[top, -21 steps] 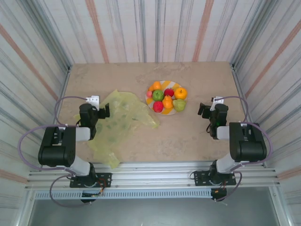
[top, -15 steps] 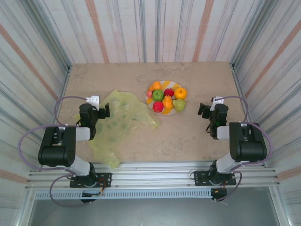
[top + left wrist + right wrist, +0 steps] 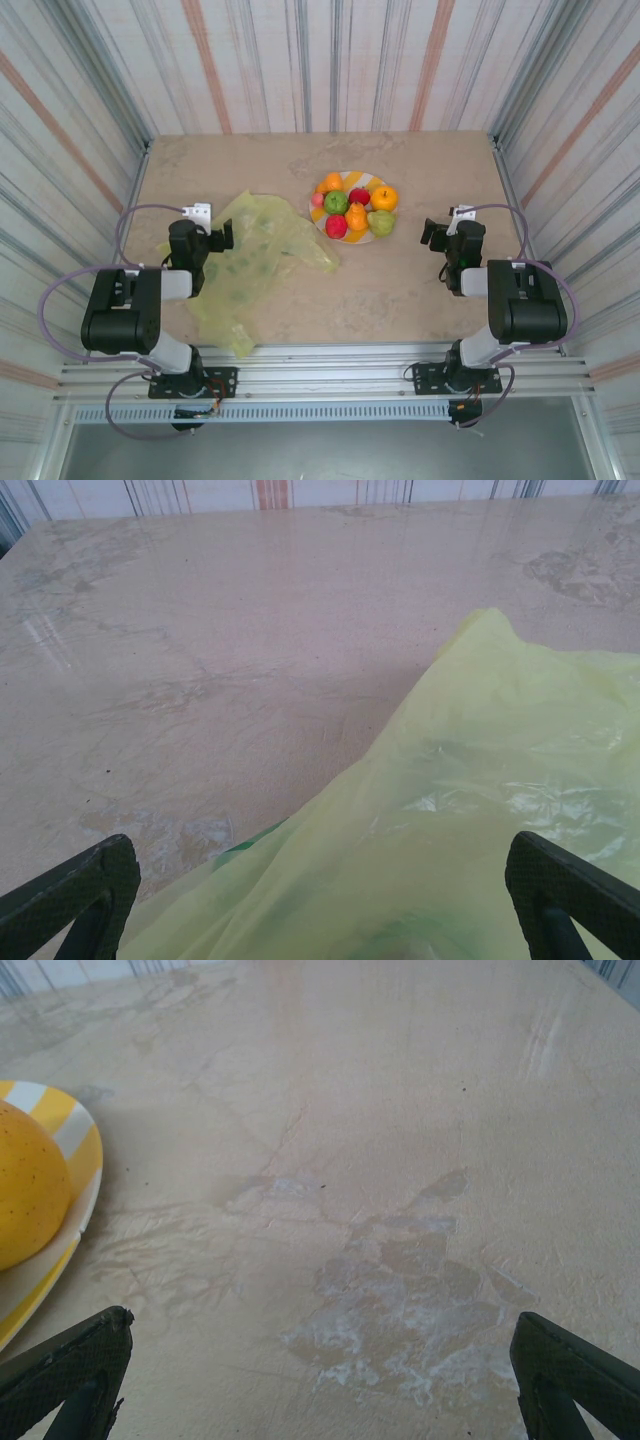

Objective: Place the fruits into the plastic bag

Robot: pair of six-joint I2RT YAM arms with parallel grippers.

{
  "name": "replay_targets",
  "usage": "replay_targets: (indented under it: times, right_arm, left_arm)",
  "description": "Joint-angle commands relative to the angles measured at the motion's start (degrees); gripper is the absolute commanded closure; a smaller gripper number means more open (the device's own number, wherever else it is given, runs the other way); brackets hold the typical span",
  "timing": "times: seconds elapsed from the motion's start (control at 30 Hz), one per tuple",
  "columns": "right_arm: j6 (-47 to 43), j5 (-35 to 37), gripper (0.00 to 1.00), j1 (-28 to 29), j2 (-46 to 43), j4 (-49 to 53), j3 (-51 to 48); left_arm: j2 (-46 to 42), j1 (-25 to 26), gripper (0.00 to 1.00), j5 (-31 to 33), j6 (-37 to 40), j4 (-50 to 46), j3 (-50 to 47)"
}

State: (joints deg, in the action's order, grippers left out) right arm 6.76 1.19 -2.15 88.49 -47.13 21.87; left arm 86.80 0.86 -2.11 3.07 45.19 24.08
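So, fruits (image 3: pixel 354 208): a tight heap of small glossy pieces in orange, red, green and yellow-green, piled at the middle of the table's far half.
Fruit handling: probably light and hard-skinned. The shine suggests they slip, and the round ones will likely roll if nudged.
Fruit hold: take each across its widest part with the jaws square on. Start with an outer piece, such as the orange one on the right edge, so the rest of the pile is not disturbed.
Plate (image 3: pixel 314 214): yellow-and-white striped and lying under the heap. The right wrist view shows its rim with one yellow-orange fruit resting against it.
Bag (image 3: pixel 250 265): thin, crinkly yellow-green film lying flat and rumpled just left of the plate, with no mouth showing open.
Bag handling: limp and very light. It should slide or cling instead of holding a shape, so pinch a single layer at a free edge and lift it to open a mouth.
Left gripper (image 3: pixel 222 236): released, jaws wide and holding nothing, poised over the bag's far-left part. The film fills the space between its fingertips in the wrist view.
Right gripper (image 3: pixel 432 234): released, jaws wide and empty, over bare table to the right of the plate.
Table (image 3: pixel 400 290): smooth beige stone look, likely giving little grip to the bag or to a rolling fruit.
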Motion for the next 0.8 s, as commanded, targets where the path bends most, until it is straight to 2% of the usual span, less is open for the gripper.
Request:
replay_targets:
  times: [0.0,0.57,0.67,0.77]
  right_arm:
    - [-1.64,-0.90,0.01,-0.13,-0.06,-0.42,0.85]
    - [-1.56,-0.92,0.01,-0.17,-0.10,-0.61,0.79]
    - [-1.45,1.98,0.01,0.59,-0.70,-0.53,0.66]
    - [-1.08,5.57,0.01,1.36,-4.19,2.12,0.63]
  left_arm:
    - [-0.32,0.24,0.01,-0.26,1.06,-0.10,-0.52]
    - [-0.40,0.21,0.01,-0.27,1.04,-0.02,-0.51]
    - [-0.77,0.22,0.01,-0.16,0.98,0.17,-0.46]
    - [-5.09,0.24,0.01,0.63,0.65,-5.22,0.32]
